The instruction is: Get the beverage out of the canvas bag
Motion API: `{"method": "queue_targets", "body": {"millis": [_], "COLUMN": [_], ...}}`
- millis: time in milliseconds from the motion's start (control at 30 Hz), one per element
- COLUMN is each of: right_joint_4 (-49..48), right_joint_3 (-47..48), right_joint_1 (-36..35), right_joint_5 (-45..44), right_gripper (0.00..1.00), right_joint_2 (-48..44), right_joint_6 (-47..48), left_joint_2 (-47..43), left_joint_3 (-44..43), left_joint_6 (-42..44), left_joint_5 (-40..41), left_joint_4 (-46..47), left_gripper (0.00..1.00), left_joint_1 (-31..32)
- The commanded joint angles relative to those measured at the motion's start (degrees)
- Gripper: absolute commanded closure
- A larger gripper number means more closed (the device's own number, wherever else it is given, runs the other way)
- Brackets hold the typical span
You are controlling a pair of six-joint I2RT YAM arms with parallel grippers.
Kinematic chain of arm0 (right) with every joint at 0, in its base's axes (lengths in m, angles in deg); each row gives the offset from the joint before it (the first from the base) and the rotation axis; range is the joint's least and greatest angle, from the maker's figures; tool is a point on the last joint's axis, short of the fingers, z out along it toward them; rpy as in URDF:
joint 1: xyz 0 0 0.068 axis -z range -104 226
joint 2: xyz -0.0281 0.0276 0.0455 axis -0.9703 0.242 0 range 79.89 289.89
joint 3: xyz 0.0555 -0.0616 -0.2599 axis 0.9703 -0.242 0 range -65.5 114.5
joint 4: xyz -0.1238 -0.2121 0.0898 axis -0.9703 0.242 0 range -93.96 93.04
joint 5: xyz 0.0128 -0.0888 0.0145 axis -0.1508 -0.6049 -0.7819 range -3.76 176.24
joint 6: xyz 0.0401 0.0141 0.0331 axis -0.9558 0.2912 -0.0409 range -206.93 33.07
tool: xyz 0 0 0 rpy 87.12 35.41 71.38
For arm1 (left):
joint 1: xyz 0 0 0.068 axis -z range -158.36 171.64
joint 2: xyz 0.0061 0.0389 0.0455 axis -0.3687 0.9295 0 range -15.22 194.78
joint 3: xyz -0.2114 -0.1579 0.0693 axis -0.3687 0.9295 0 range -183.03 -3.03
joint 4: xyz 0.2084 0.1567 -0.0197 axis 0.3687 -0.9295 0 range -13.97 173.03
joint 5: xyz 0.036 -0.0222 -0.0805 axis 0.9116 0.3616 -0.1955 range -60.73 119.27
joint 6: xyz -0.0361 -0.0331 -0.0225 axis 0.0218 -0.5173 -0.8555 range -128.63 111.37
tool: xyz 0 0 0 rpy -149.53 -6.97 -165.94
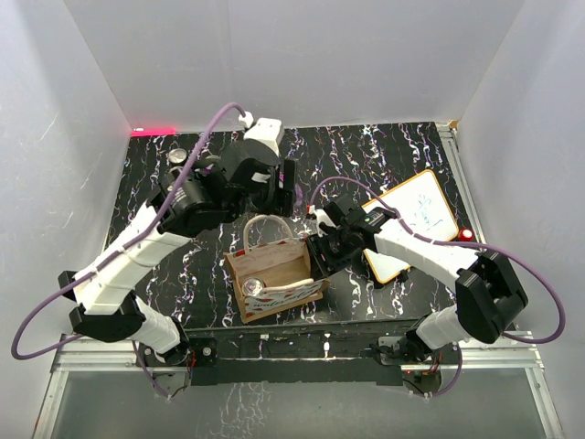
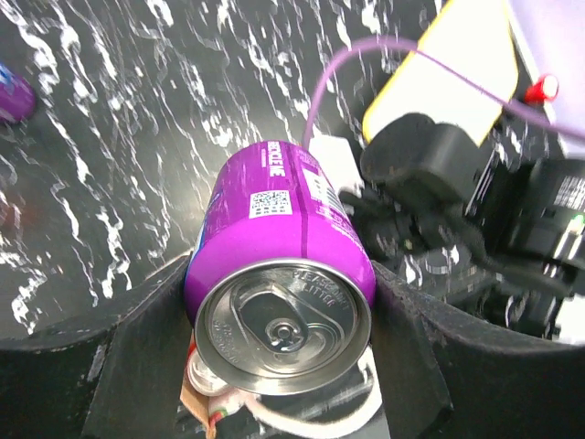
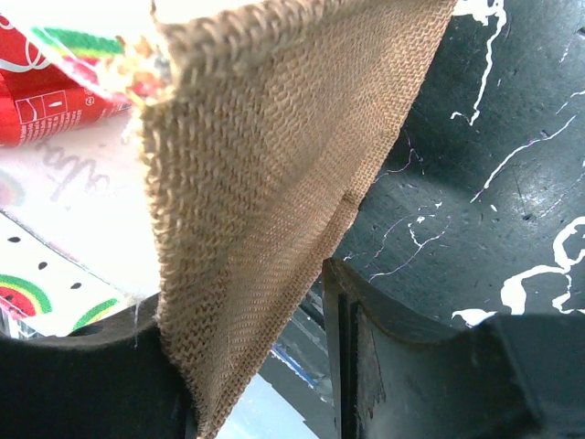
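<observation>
The canvas bag (image 1: 274, 274) stands open at the table's front middle, its cream handles (image 1: 265, 227) up. My left gripper (image 1: 283, 187) is behind and above the bag, shut on a purple beverage can (image 2: 279, 238); the can lies between both fingers (image 2: 146, 352), silver top towards the camera. The bag's handle (image 2: 306, 412) shows below the can. Another silver can top (image 1: 254, 288) sits inside the bag; a red can (image 3: 46, 82) shows there in the right wrist view. My right gripper (image 1: 320, 256) straddles the bag's right wall (image 3: 265, 183), open, with a gap at one finger.
An orange-framed whiteboard (image 1: 416, 219) lies at the right, partly under my right arm. A red button (image 1: 467, 235) sits beside it. A can (image 1: 176, 157) stands at the back left. A purple object (image 2: 14, 96) lies at the left edge of the left wrist view.
</observation>
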Motion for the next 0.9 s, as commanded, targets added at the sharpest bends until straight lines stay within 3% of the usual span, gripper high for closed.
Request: {"method": "queue_targets", "body": {"millis": [0,67,133,233,400,567,700,867], "right_joint_4": [-1.16,-0.92,-0.91,-0.68,1.15,0.49,-0.31,0.59], "right_joint_3": [1.99,1.89,2.12,3.45,6.74,5.13,4.37,6.29], "right_joint_1": [0.24,0.25,0.30,0.31,0.29,0.36,0.34,0.28], "right_joint_5": [-1.04,-1.21,-1.93,-3.57,-4.70,-5.28,-4.86,-6.09], "right_gripper": [0.52,0.52,0.52,0.52,0.51,0.50,0.50,0.50], "right_joint_2": [0.15,0.26,0.36,0.91,2.35,1.69,1.50,2.05], "right_joint_6": [2.33,2.79,3.10,3.65,5.00,5.50,5.55,6.17], "left_joint_2": [-1.83,1.76,4.46,7.00,12.21,18.27,19.67,16.52], "left_joint_3": [-8.57,-13.95,-16.51,-15.93,-13.23,-7.99,-2.26,13.49], "left_joint_6": [3.27,5.40,7.17,8.17,5.29,-0.08,-1.85,-7.77], "left_joint_5": [13.51,15.10,11.06,3.60,0.11,-3.50,-5.27,-8.84], "left_joint_4": [6.85,5.30,3.69,3.59,3.78,3.60,5.66,13.06], "left_gripper": [1.00,1.00,1.00,1.00,1.00,1.00,1.00,1.00], "left_joint_1": [-0.91,-2.92,-9.53,-18.51,-29.99,-38.21,-39.98,-45.28]}}
